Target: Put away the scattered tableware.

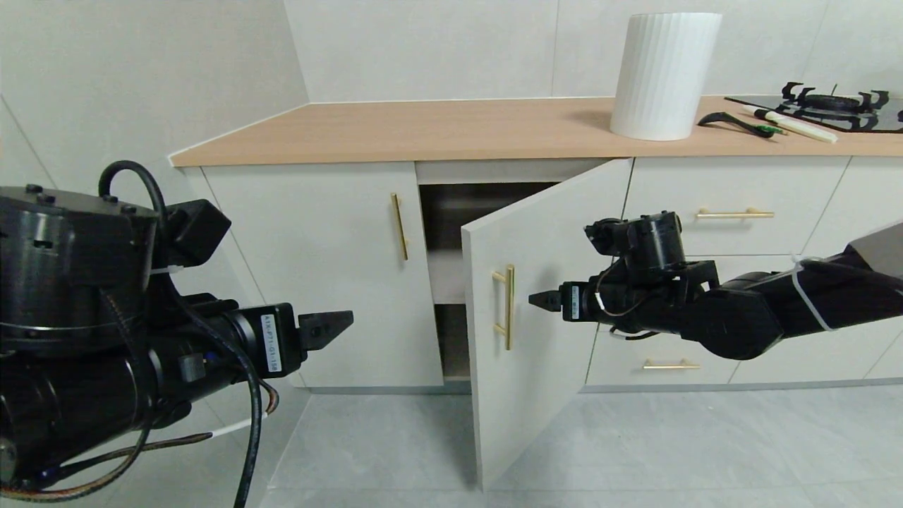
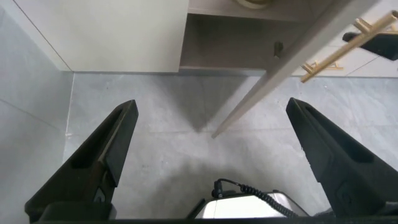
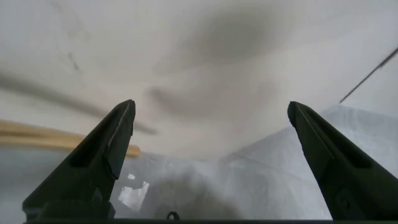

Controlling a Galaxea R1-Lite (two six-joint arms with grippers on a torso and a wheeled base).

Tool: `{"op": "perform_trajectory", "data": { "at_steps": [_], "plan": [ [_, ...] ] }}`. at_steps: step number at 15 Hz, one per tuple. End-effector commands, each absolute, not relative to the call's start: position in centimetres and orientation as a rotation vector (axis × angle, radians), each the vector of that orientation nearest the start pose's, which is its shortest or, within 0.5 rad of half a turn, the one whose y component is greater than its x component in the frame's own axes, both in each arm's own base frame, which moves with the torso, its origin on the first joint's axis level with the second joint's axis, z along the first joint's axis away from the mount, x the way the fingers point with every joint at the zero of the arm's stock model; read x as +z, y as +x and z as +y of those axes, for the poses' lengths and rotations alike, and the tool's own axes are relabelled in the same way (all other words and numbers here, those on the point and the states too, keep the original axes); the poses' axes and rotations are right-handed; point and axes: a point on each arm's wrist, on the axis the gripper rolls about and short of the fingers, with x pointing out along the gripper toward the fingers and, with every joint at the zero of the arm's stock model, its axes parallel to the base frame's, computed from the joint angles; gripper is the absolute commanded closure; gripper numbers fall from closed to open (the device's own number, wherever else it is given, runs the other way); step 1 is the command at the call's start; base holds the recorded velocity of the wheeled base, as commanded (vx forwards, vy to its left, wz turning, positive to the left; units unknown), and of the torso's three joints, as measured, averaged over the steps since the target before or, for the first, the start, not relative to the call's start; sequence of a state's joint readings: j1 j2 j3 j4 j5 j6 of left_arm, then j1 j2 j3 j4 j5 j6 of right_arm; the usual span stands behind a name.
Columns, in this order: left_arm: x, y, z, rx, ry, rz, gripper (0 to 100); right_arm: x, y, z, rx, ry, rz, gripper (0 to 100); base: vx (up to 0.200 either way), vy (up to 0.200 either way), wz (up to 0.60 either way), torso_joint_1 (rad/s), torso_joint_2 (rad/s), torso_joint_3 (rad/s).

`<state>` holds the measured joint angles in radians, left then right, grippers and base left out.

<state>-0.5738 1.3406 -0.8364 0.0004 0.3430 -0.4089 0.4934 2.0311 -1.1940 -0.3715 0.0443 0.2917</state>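
Presently the cupboard door (image 1: pixel 543 233) stands swung out from under the counter (image 1: pixel 423 130), and everything else is placed from it. The right gripper (image 1: pixel 540 300) hangs just beside the door's gold handle (image 1: pixel 508 307), on the side away from the cupboard opening, tips pointing at the handle. I cannot tell whether they touch it. In the right wrist view its fingers (image 3: pixel 112 149) are spread wide with nothing between them, the door face close ahead and the handle (image 3: pixel 37 134) off to one side.

The left gripper (image 1: pixel 338 321) is well apart from the door, across the opening, in front of the closed door (image 1: pixel 324 268). Its fingers (image 2: pixel 106 155) are likewise spread wide and hold nothing. Beyond them, in the left wrist view, are the floor (image 2: pixel 186 124), the open door's edge (image 2: pixel 280 68) and its handle (image 2: pixel 339 53).

Behind the door, the cupboard shows a pale shelf (image 1: pixel 444 275).

The utensils (image 1: pixel 794 127) lie on the counter, above the door and well off towards the drawers (image 1: pixel 734 212): a black ladle (image 1: pixel 730 121), a green-handled piece (image 1: pixel 769 129) and a cream stick. They sit between a white ribbed container (image 1: pixel 663 74) and the hob (image 1: pixel 832 106), far from both grippers.
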Motion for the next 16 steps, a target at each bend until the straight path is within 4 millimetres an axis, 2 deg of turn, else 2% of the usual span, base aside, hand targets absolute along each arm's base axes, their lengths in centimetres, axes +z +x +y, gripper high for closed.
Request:
{"op": "perform_trajectory", "data": {
  "at_steps": [1, 7, 11, 16],
  "plan": [
    [22.4, 18.0, -10.8, -0.128, -0.176, 0.491, 0, 13.7, 35.0, 19.5, 0.464, 0.171, 0.548, 0, 0.2, 0.0, 0.0, -0.007, 0.0, -0.002],
    [22.5, 18.0, -10.8, -0.128, -0.177, 0.489, 0, 12.5, 36.0, 20.8, 0.419, 0.202, 0.469, 0, 0.2, 0.0, 0.0, 0.006, 0.0, -0.004],
    [22.5, 18.1, -10.8, -0.128, -0.179, 0.485, 0, 12.9, 35.6, 21.5, 0.429, 0.254, 0.471, 0, 0.0, 0.0, 0.0, 0.0, 0.0, 0.0],
    [22.5, 18.0, -10.8, -0.129, -0.18, 0.484, 0, 13.6, 36.0, 23.5, 0.438, 0.398, 0.469, 0, 0.0, 0.0, 0.0, 0.0, 0.0, 0.0]
  ]
}}
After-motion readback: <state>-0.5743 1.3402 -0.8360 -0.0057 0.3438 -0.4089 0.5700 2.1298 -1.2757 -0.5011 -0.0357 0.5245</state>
